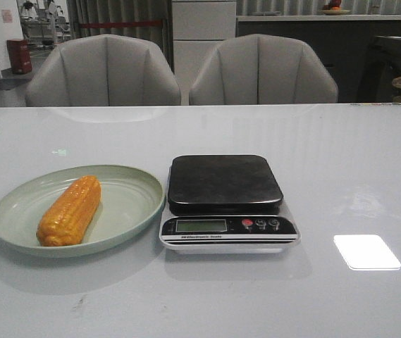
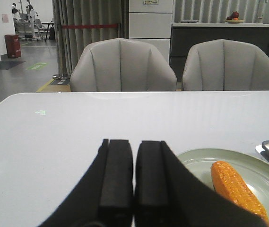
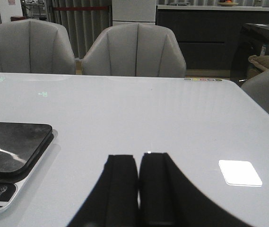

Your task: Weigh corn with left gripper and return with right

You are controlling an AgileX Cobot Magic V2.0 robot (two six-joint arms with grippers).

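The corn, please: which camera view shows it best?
The front view: the whole corn lies unobstructed on the green plate, beside the scale. The left wrist view shows it partly, cut off at the frame's edge beside the left tool. The right wrist view misses it.

The corn is laid lengthwise in the plate on the table. A kitchen scale is set just right of the plate. Two chairs are placed behind the table.
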